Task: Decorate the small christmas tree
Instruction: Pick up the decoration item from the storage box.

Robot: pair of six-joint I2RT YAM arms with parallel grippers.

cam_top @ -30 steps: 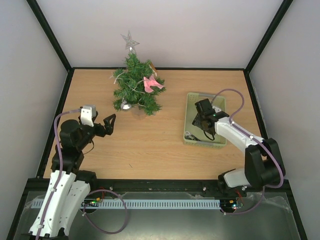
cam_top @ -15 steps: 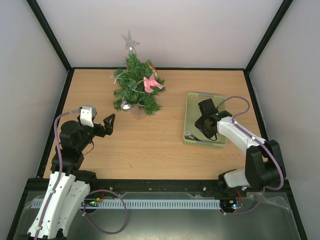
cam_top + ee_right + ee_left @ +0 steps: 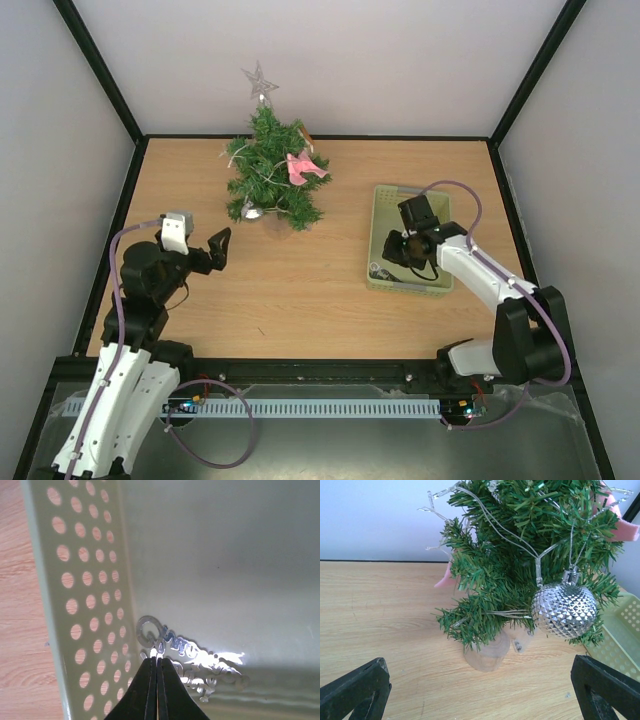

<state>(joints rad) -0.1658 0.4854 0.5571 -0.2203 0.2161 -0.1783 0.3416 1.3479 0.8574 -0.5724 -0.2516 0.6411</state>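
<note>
Slippage threatened: right tool (image 3: 156, 661) sat pinched together at a silver ornament (image 3: 176, 647) in the basket (image 3: 90, 605) (grip unclear), so lifting might leave it. Left tool (image 3: 218, 247) gaped wide, facing the small christmas tree (image 3: 268, 172) far back on the desk (image 3: 300, 290).

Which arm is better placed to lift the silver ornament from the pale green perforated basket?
Right. Right gripper is shut at the ornament in the basket; left gripper, open, faces the christmas tree.
</note>
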